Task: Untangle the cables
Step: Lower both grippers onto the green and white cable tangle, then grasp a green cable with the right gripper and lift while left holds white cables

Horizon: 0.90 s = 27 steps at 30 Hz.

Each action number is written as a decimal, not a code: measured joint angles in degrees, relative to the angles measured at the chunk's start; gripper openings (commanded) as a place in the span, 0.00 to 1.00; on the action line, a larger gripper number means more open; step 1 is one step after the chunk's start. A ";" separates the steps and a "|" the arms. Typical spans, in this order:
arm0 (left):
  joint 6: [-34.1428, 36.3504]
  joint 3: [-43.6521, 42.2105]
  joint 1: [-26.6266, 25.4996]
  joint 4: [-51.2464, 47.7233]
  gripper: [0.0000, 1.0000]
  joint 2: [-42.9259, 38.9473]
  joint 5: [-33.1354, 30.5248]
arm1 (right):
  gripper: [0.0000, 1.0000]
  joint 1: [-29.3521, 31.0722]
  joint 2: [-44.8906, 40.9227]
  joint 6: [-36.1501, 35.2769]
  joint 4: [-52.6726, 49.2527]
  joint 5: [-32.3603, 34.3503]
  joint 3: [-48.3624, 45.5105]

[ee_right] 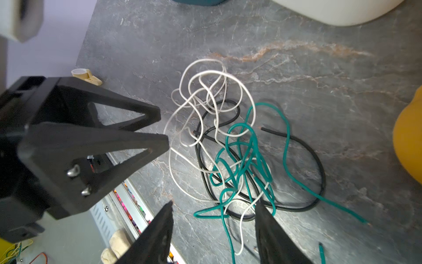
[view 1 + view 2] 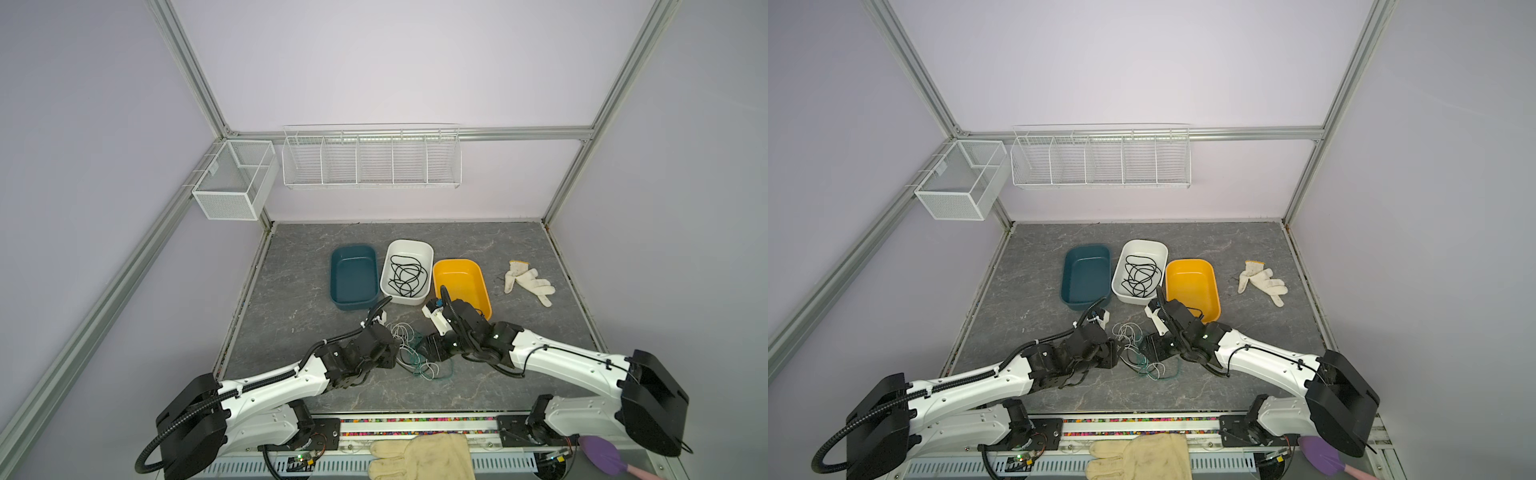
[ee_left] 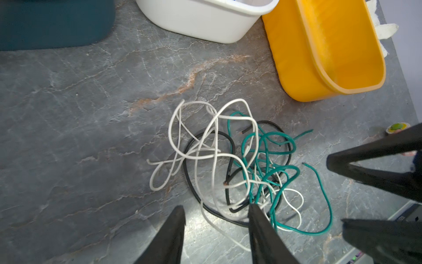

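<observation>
Thin white, black and teal-green cables [image 3: 228, 156] lie knotted on the grey tabletop [image 3: 68, 137] between left gripper [image 3: 217, 209] and right gripper [image 1: 214, 204], both spread, empty. Light, springy, I'd say: pinch a loose end.

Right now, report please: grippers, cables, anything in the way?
Left gripper, right gripper open, at the cables. White, green, black, knotted on table. Nothing in the way.

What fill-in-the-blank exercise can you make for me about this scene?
The bin holding only a coiled black cable is ____. It stands between the teal bin and the ____ one. The tangle on the table mixes ____ cable colours.
Missing words: white; yellow; three.
</observation>
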 measured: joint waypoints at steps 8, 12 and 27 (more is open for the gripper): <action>-0.28 -0.85 -1.11 1.38 0.46 2.10 -1.11 | 0.51 0.00 4.94 -0.02 0.09 -0.98 0.00; -0.46 -1.03 -1.36 2.12 0.46 2.89 -1.20 | 0.47 0.00 7.82 -0.46 0.37 -0.96 0.00; -1.97 -4.87 -2.03 7.08 0.46 4.20 -1.18 | 0.35 0.00 10.95 -2.25 2.82 -0.74 0.81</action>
